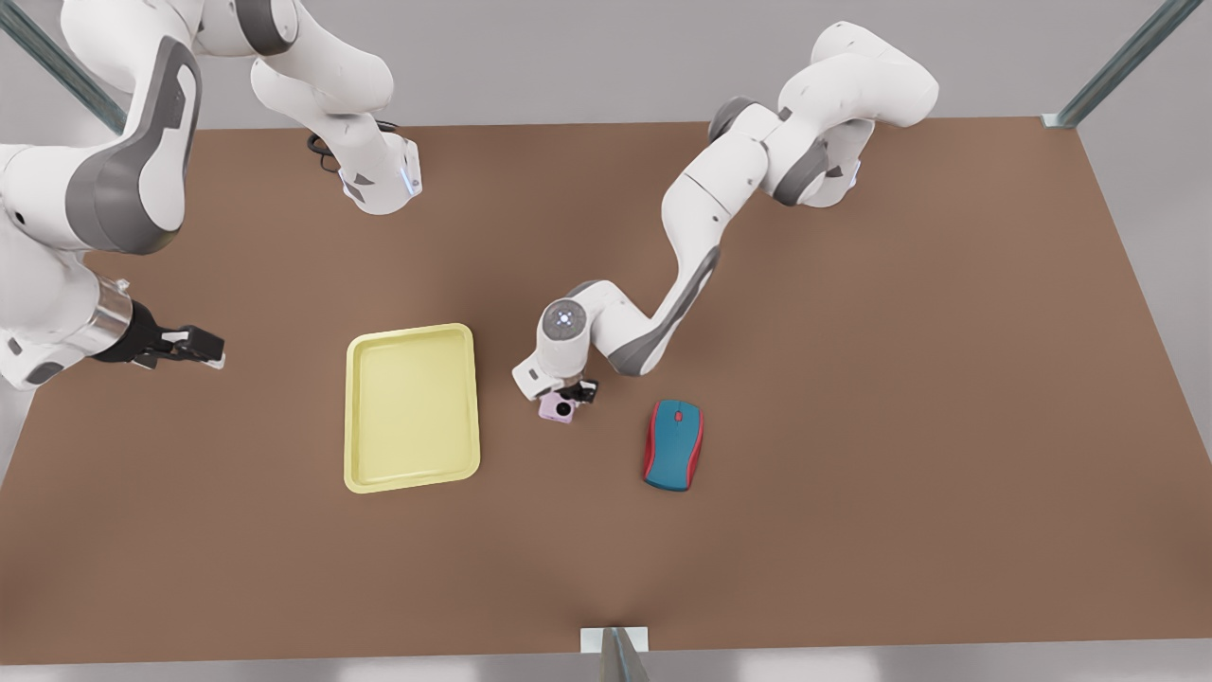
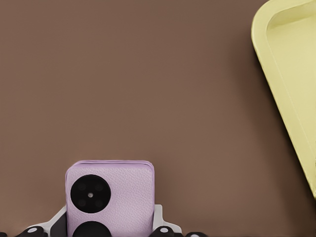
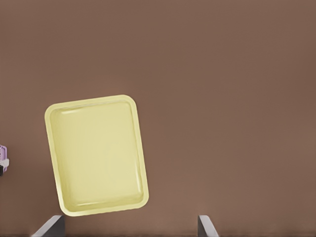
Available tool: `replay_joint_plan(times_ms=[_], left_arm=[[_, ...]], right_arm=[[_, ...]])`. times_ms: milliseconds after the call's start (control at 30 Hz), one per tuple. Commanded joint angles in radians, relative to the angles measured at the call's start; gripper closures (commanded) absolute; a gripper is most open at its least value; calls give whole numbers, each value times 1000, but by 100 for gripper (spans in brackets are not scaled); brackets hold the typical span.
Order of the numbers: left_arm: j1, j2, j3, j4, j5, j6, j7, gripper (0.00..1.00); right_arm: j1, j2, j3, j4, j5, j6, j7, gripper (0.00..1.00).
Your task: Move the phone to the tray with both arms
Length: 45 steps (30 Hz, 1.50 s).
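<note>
The pale pink phone (image 1: pixel 557 408) lies on the brown table between the yellow tray (image 1: pixel 410 407) and a mouse. My left gripper (image 1: pixel 571 392) comes down on it from the arm on the front view's right. In the left wrist view its fingers (image 2: pixel 159 217) press against both sides of the phone (image 2: pixel 111 197), with the tray's rim (image 2: pixel 284 84) off to one side. My right gripper (image 1: pixel 189 347) hovers open at the front view's left, away from the tray. Its fingertips (image 3: pixel 206 226) stand wide apart, with the tray (image 3: pixel 96 153) in front of them.
A blue-and-red computer mouse (image 1: pixel 673 443) lies just to the front view's right of the phone. A metal bracket (image 1: pixel 614 642) sits at the table's near edge. Bare brown table (image 1: pixel 900 379) stretches across the front view's right half.
</note>
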Motion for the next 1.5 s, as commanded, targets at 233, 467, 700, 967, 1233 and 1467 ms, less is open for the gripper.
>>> replay_joint_plan(times_ms=[233,467,700,967,1233,1467], left_arm=[[-6,0,-2,0,0,35,-73,0],[233,-261,12,-1,-52,-547,176,0],[590,-804,80,-236,2,-862,653,0],[735,-977,6,-415,51,-785,688,0],[733,-923,20,-417,6,-658,713,0],[733,-911,18,-412,-6,-609,769,0]], right_arm=[[10,-52,68,-170,-6,79,76,0],[58,-44,137,-210,-19,92,185,0],[162,129,257,-101,-29,188,690,0],[273,298,369,-52,-143,257,1187,0],[296,366,375,-161,-137,521,1434,0],[332,513,376,-147,-233,642,1498,0]])
